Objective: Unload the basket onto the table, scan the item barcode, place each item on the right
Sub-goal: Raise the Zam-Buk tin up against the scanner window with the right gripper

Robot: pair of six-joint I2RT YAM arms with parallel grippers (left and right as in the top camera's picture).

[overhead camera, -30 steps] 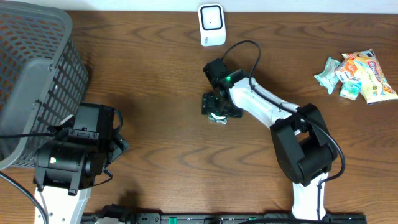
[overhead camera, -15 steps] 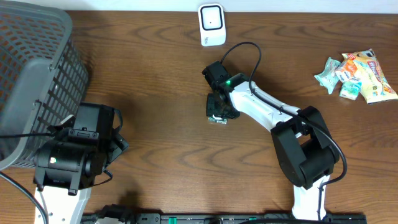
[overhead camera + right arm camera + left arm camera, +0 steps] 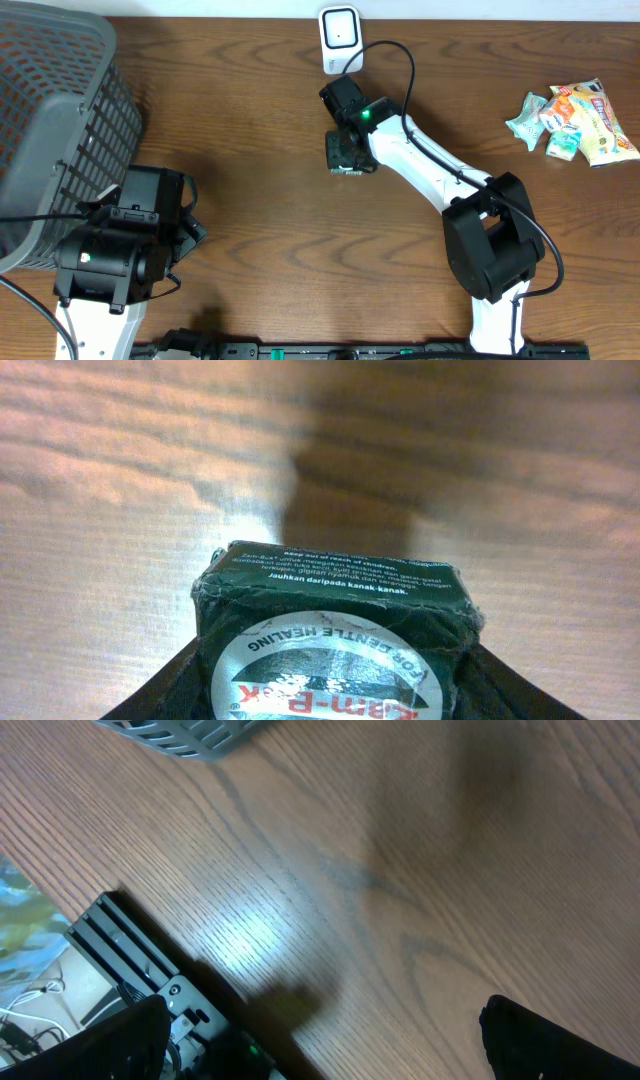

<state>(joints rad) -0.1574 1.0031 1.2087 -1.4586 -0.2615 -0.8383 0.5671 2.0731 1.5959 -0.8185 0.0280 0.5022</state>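
Handling: green box (image 3: 335,620) judged light, stiff card; take it by flat sides, barcode face clear.
Left gripper (image 3: 330,1035): jaws wide, empty, well away from scanner (image 3: 340,40).
Right gripper (image 3: 346,152): clamped on green box, box between its fingers.
Box place: just short of scanner, on its near side.

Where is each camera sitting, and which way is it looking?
Overhead: above the table, looking straight down; shows left arm, right arm, basket, white scanner, snack packets.
Left wrist: on the left arm, looking down at bare wood and a black rail; its open fingers show in the bottom corners.
Right wrist: on the right arm, looking along the right gripper, which grips the green box over the table.
Shared: overhead and right wrist both show the green box; overhead and left wrist, the basket.
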